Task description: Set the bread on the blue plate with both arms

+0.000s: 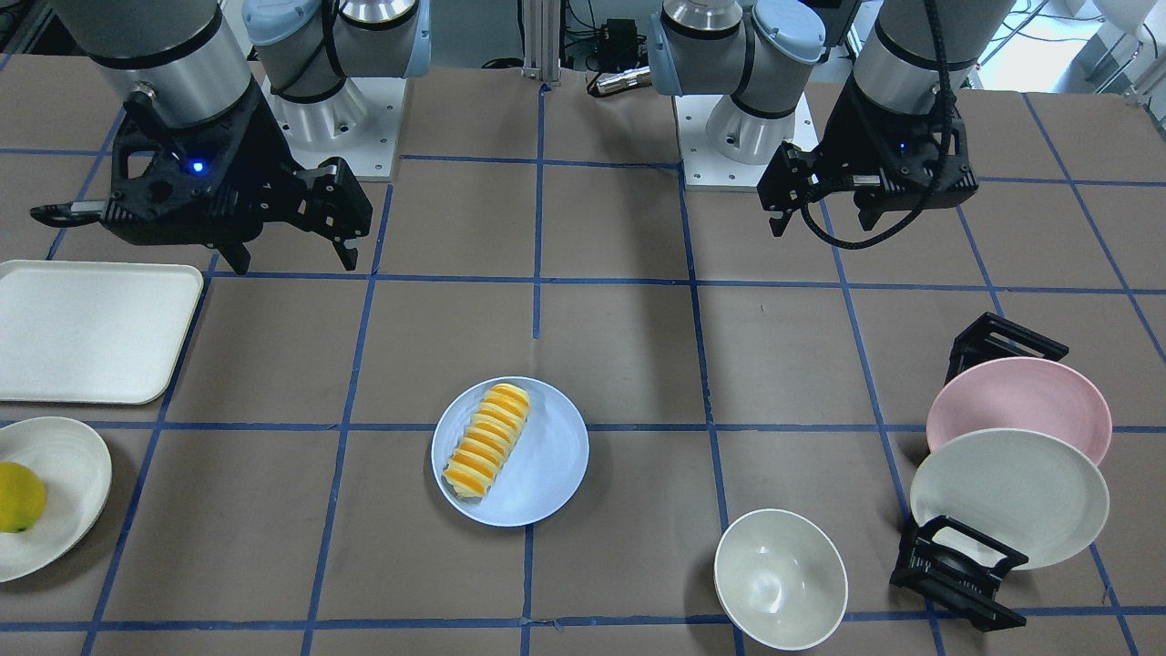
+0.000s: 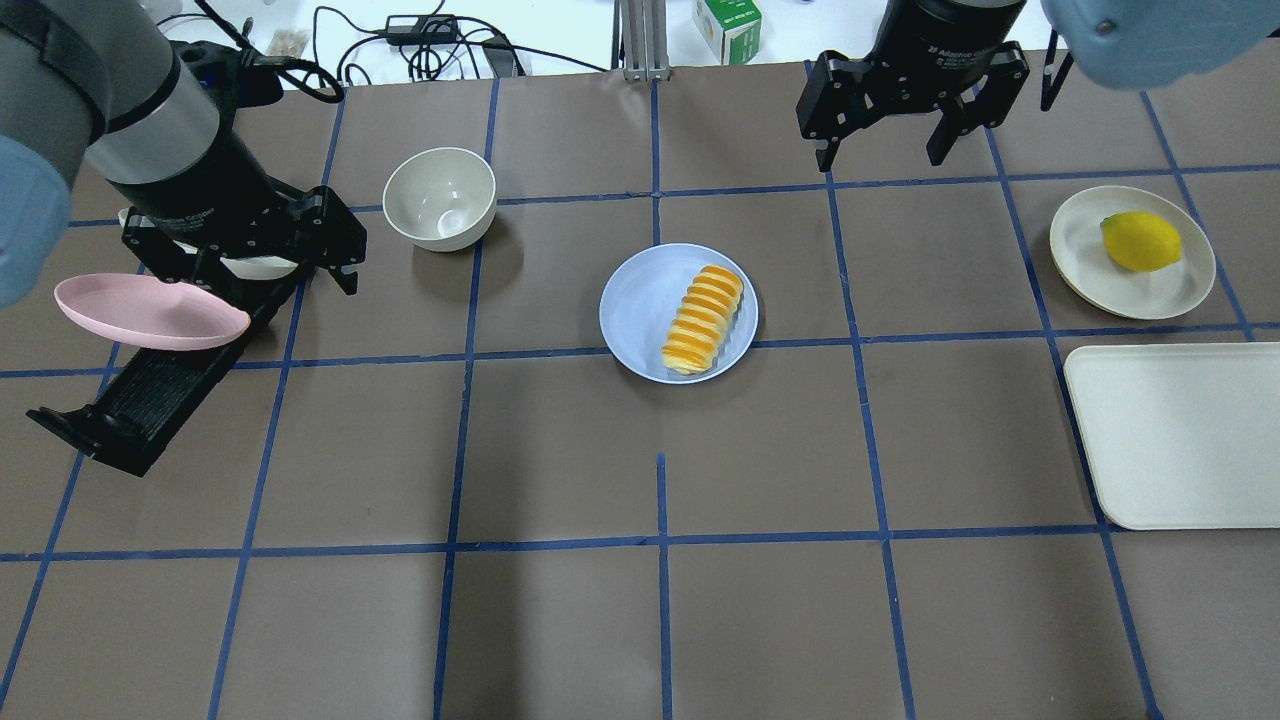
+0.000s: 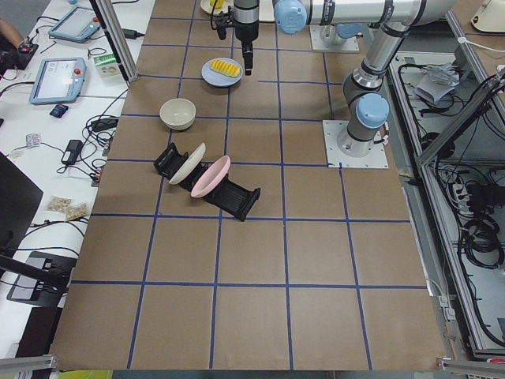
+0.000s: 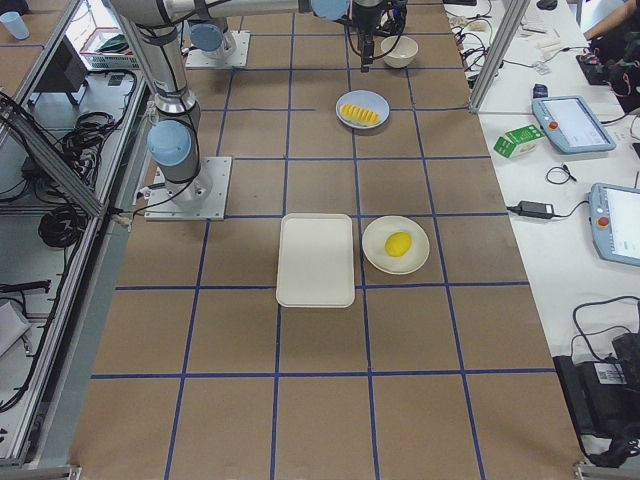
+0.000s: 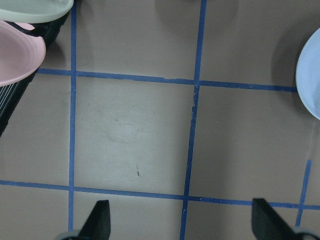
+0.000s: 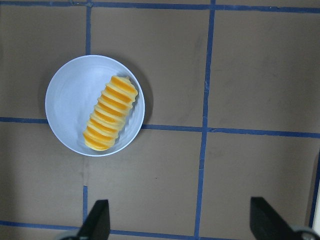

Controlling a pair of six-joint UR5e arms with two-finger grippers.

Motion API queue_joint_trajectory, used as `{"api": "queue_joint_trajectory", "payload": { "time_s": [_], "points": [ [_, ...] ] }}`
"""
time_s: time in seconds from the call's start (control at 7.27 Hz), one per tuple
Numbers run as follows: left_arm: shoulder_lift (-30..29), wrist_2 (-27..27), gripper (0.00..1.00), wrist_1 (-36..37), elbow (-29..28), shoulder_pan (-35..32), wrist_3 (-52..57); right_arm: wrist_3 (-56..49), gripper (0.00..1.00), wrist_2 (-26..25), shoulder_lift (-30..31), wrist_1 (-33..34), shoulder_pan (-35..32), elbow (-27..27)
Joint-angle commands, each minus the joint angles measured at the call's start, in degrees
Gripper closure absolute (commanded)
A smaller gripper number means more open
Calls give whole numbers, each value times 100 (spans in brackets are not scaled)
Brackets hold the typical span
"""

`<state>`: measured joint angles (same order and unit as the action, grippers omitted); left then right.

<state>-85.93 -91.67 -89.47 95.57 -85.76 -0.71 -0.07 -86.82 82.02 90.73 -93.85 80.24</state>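
The bread (image 1: pixel 487 442) lies on the right half of the blue plate (image 1: pixel 547 456) at mid table. The overhead view shows the loaf (image 2: pixel 703 320) on the plate's (image 2: pixel 640 310) right half. My right gripper (image 1: pixel 296 260) is open and empty, high above the table on the robot's side of the plate. Its wrist view looks down on the bread (image 6: pixel 110 114) and the plate (image 6: pixel 67 105). My left gripper (image 1: pixel 820 223) is open and empty, and hangs high near its base. Its wrist view shows the plate's edge (image 5: pixel 310 75) and the rack with its plates.
A black rack (image 1: pixel 956 574) holds a pink plate (image 1: pixel 1020 405) and a cream plate (image 1: pixel 1007 497) on my left side. A cream bowl (image 1: pixel 779 579) stands near it. A white tray (image 1: pixel 91 328) and a lemon (image 1: pixel 18 497) on a cream plate (image 1: pixel 68 474) are on my right side.
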Motion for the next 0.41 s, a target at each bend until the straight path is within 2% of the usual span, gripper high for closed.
{"api": "queue_joint_trajectory", "payload": {
  "time_s": [0.0,0.28],
  "points": [
    [-3,-8,0,0,32,6,1,-115,0,-54,-46,-29,-28,-26],
    [6,18,0,0,41,6,1,-116,0,-46,-37,-55,-28,-52]
  ]
}}
